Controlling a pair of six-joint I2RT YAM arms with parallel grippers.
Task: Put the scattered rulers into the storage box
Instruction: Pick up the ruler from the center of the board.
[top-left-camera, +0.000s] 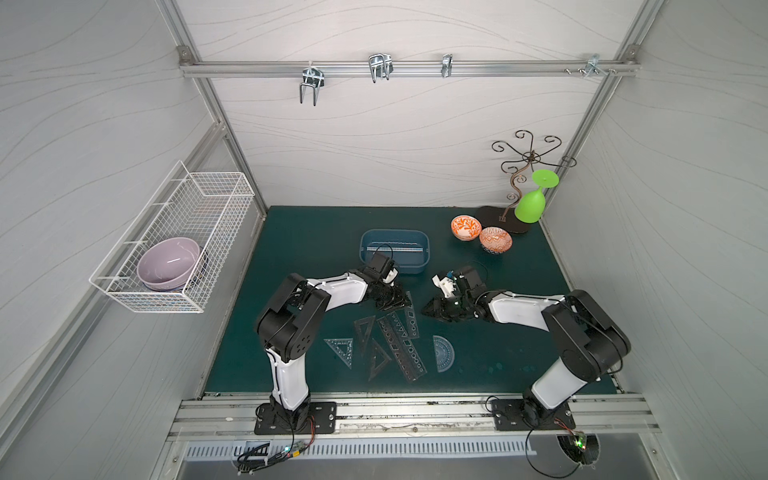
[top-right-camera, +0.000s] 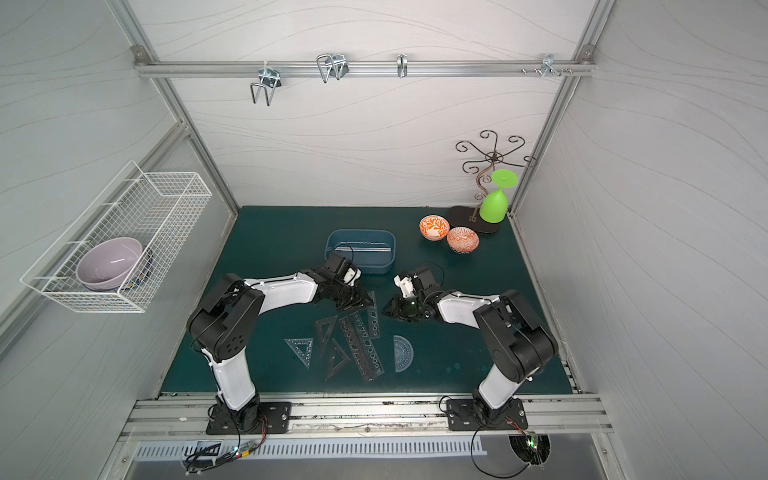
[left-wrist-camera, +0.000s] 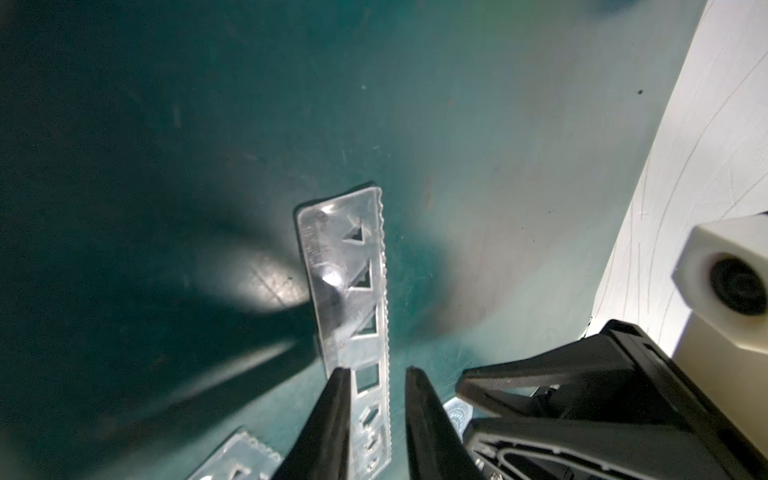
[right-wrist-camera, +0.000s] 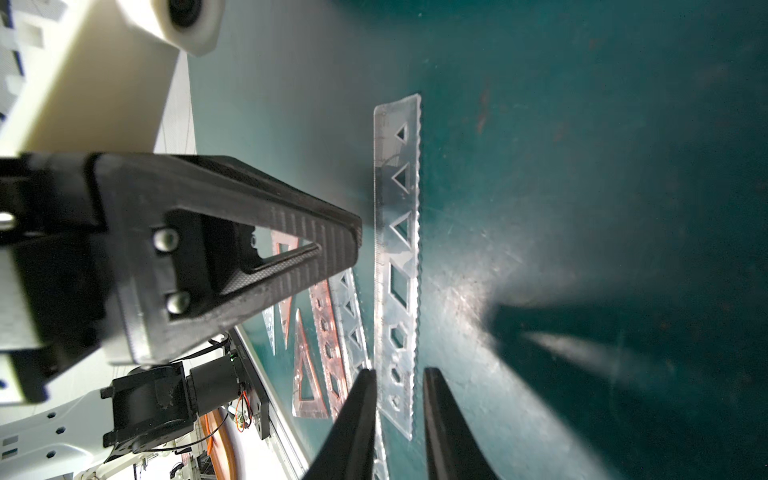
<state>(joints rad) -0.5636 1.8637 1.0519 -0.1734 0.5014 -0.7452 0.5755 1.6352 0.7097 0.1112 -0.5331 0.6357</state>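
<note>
A clear stencil ruler (top-left-camera: 411, 318) lies flat on the green mat between my two grippers. In the left wrist view the left gripper (left-wrist-camera: 378, 372) hovers over this ruler (left-wrist-camera: 345, 266), jaws a narrow gap apart, one finger (left-wrist-camera: 332, 415) at its edge. The right gripper (right-wrist-camera: 400, 371) straddles the same ruler's (right-wrist-camera: 397, 232) end, jaws also narrowly apart. Nearer the front lie a bluish triangle (top-left-camera: 340, 349), two dark triangles (top-left-camera: 365, 332), a dark stencil strip (top-left-camera: 401, 349) and a protractor (top-left-camera: 443, 353). The blue storage box (top-left-camera: 424, 249) behind holds a thin clear straightedge (top-left-camera: 395, 248).
Two orange patterned bowls (top-left-camera: 466, 227) stand at the back right beside a wire stand (top-left-camera: 525, 166) carrying a green glass (top-left-camera: 532, 203). A white wire basket (top-left-camera: 178, 237) with a lilac bowl (top-left-camera: 168, 262) hangs on the left wall.
</note>
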